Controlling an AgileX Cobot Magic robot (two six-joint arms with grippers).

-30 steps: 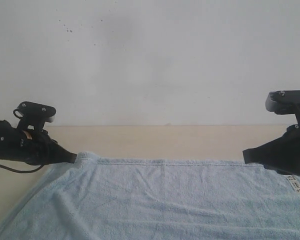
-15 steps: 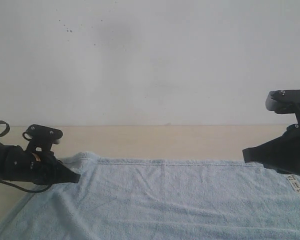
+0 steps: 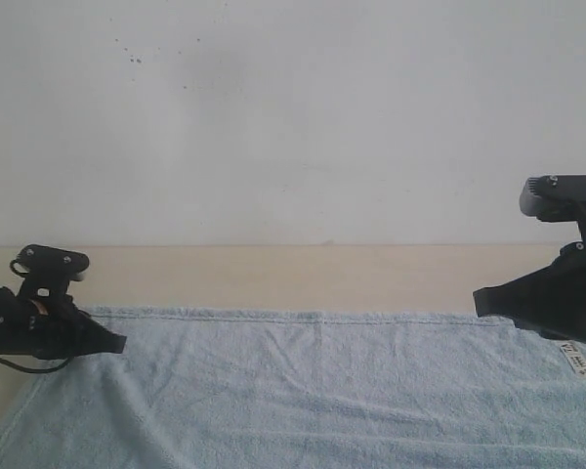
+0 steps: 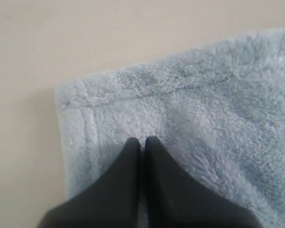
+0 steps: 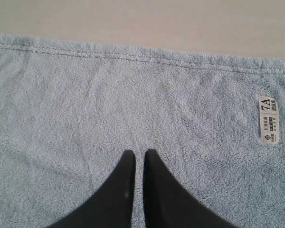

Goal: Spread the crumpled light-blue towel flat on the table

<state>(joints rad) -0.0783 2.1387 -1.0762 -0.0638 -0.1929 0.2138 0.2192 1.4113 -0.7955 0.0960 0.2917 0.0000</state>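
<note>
I see the pale light-blue towel (image 3: 313, 391) lying spread out on the beige counter (image 3: 293, 278). It fills the lower part of the exterior view from side to side. Its far hem (image 5: 133, 53) runs almost straight, with a strip of bare counter between it and the white wall (image 3: 293, 117) behind. The cloth shows only shallow wrinkles.

The left end effector (image 3: 117, 344) is black and sits low at the left of the exterior view, its tip over the towel's far left corner. In the left wrist view its two fingers are pressed together, just inside the stitched corner, with no cloth between them. I cannot tell whether the tips touch the pile.

The right end effector (image 5: 138, 153) reaches in from the right edge, over the far right part of the towel. Its fingers stand nearly together with only a thin slit between them, and nothing is pinched there. A small white label (image 5: 269, 119) lies flat on the towel near its far right corner, close beside this end effector.
</note>
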